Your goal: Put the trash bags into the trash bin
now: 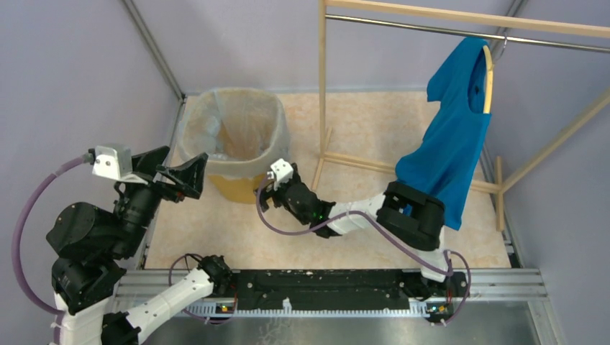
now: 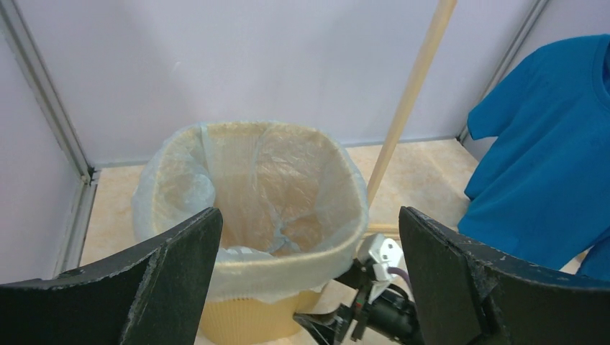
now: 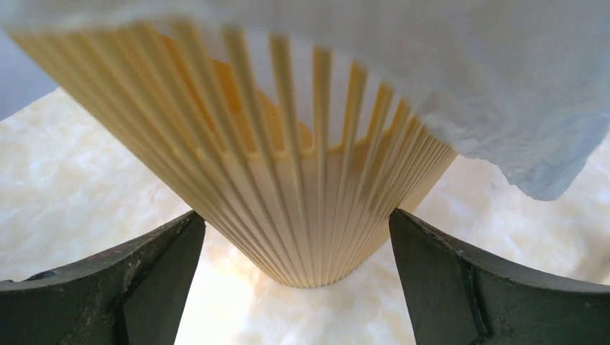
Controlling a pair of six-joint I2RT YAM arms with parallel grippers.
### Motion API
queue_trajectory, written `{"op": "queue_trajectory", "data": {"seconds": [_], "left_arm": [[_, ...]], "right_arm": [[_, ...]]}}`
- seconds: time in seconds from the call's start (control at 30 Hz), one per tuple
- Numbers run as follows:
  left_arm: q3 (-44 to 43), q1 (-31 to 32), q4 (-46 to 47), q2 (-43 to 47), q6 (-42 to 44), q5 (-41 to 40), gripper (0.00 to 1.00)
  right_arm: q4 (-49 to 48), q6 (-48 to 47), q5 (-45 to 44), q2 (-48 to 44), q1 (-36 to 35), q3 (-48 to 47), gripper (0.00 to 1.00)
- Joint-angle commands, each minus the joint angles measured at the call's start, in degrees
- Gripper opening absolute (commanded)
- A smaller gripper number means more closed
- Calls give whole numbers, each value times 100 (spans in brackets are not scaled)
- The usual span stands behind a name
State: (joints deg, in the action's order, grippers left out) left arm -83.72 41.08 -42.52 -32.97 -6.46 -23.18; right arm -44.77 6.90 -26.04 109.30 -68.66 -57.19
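- Trash bag (image 2: 288,180): thin, pale and see-through, it sits inside the trash bin (image 1: 236,188) as a liner. Its crinkled film spreads across the inner walls.
- The bag's mouth is turned outward over the whole rim and hangs a little way down the outside. The lower yellow-orange wall is left bare.
- From the right wrist view, one loose flap of the film hangs lower than the rest on the right side of the bin.
- The bin stands upright on the beige table (image 1: 374,129), in the far left corner close to the grey walls.
- Left gripper (image 2: 309,230): its jaws are spread wide with nothing between them. It hovers on the near left side of the bin well above rim height and faces the opening. It touches neither rim nor film.
- Right gripper (image 3: 295,230): its jaws are also spread wide and hold nothing. It sits low, near the table, on the near side of the bin.
- The bin's narrow ribbed base lies between the right gripper's two fingers (image 3: 144,287). A strip of table shows on each side, so they are apart from the wall.
- A bright blue shirt (image 1: 449,144) hangs on a hanger (image 1: 489,79) from the rail of a wooden rack (image 1: 322,86) on the right. It is well apart from the bin.
- In the top view the right arm's elbow overlaps the shirt's lower edge.
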Motion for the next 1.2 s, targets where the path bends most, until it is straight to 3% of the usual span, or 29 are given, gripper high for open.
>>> {"op": "queue_trajectory", "data": {"seconds": [0.0, 0.4, 0.67, 0.8, 0.9, 0.97, 1.17], "left_arm": [[-155, -3, 204, 92, 181, -196, 99], [-248, -2, 31, 60, 27, -206, 99], [-270, -3, -62, -18, -160, -149, 99], [-260, -4, -141, -15, -278, -134, 99], [-225, -3, -158, -27, -327, -123, 99], [-235, -4, -140, -41, -347, -102, 99], [-40, -3, 60, -12, -323, -109, 99]], "right_arm": [[-196, -752, 909, 694, 318, -970, 99], [626, -1255, 1551, 2714, 961, -4023, 99], [2050, -851, 1063, 4878, 984, -7547, 99], [2454, -954, 1235, 5636, 996, -9092, 99], [2465, -997, 1266, 5491, 1006, -9086, 99], [2668, -951, 1244, 5004, 1005, -8578, 99], [2361, -140, 1229, 1622, 852, -4327, 99]]}}
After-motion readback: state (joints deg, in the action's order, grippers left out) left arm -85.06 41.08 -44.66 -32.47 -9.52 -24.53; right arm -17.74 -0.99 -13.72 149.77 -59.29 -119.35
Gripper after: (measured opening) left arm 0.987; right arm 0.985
